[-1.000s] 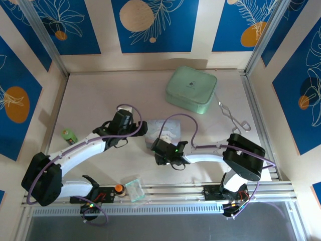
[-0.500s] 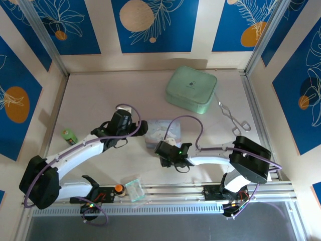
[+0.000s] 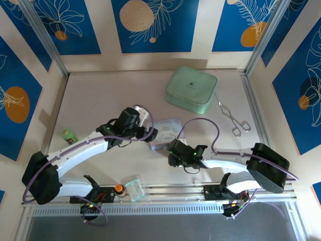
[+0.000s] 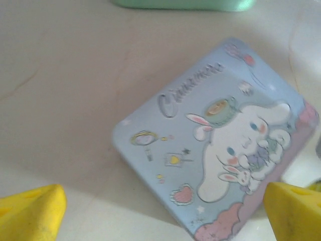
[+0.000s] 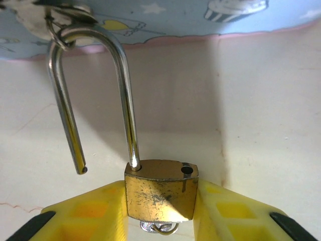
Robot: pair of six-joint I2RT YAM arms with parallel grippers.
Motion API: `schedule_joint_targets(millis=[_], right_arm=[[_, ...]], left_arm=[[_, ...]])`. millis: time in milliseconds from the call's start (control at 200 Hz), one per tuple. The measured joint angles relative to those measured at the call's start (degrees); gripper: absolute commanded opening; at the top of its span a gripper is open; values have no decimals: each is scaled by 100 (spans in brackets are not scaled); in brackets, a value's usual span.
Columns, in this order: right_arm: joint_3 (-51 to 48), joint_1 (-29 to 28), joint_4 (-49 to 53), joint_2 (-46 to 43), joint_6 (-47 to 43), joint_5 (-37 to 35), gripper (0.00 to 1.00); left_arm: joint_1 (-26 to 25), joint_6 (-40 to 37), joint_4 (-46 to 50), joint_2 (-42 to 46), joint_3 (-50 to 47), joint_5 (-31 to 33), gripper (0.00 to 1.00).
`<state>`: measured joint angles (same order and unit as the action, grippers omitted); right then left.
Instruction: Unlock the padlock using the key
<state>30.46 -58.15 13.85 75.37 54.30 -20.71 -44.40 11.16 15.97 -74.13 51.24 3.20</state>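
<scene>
Gripping the Padlock, Shackle Swung Free

**Top external.** The cartoon tin (image 3: pixel 165 126) lies near the middle of the desk (image 3: pixel 95 95). The left end effector (image 3: pixel 149 134) sits at the tin's left edge and the right end effector (image 3: pixel 173 147) at its near edge. A mint-green case (image 3: pixel 191 89) lies farther back, and its small dark mark is too small to read. Silver tongs (image 3: pixel 233 118) lie just to the right of the case.

**Left wrist.** The tin's pale blue lid (image 4: pixel 215 140) carries script that reads "Cinnamoro", with the ending too blurred to make out. Below the script are a white long-eared cartoon character, a heart and small charms. The left end effector (image 4: pixel 163 216) is spread wide. Its yellow fingertips (image 4: pixel 30 211) sit at the two lower corners of the frame and hold nothing. The tin lies between and beyond them.

**Right wrist.** The right end effector (image 5: pixel 161 203) is clamped on the padlock (image 5: pixel 161 191), with a yellow finger (image 5: pixel 95 211) pressed against each side of the body. The brass body is scratched and gold-toned, and no writing can be read on it. The thin silver shackle (image 5: pixel 125 85) is open. One leg is seated in the body, and the other hangs free to the left, away from the empty hole in the top. A small ring (image 5: pixel 59 36) loops round the bend of the shackle, right beside the tin's blue, pink-edged side. Under the body, the silvery head of the key (image 5: pixel 158 227) pokes out with a tiny wire ring.
</scene>
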Motion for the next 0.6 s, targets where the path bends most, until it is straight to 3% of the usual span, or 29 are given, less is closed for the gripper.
schedule_joint_targets(millis=[225,600], right_arm=[[-501,308,-470,-474,-24,240,32],[-538,533,-575,-481,258,505,30]], left_arm=[[-828,-1460,332,-1209,518,437,98],[-1427,-2109,588,-1912,804,1355,80]])
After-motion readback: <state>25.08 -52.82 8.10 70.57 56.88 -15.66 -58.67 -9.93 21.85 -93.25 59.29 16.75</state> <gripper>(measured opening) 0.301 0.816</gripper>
